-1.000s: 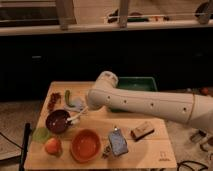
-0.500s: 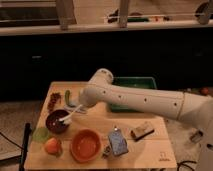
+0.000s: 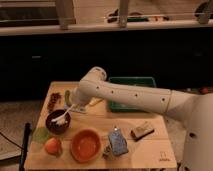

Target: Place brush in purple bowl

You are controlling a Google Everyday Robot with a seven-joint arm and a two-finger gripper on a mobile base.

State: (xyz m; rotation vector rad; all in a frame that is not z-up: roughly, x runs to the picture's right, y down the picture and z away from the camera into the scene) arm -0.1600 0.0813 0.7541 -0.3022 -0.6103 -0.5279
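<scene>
Your arm (image 3: pixel 135 95) reaches from right of frame to left of centre. The purple bowl (image 3: pixel 58 121) sits lower left; the gripper (image 3: pixel 78 102) hangs just above-right of it. The brush (image 3: pixel 63 116) slants down-left into the bowl; grip state: holding the brush.

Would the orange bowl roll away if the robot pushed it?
Probably not. The orange bowl sits upright on the wooden table, so it would likely slide, not roll. It looks wide and low, so tipping seems unlikely. The hand is over by the purple bowl with the brush.
</scene>
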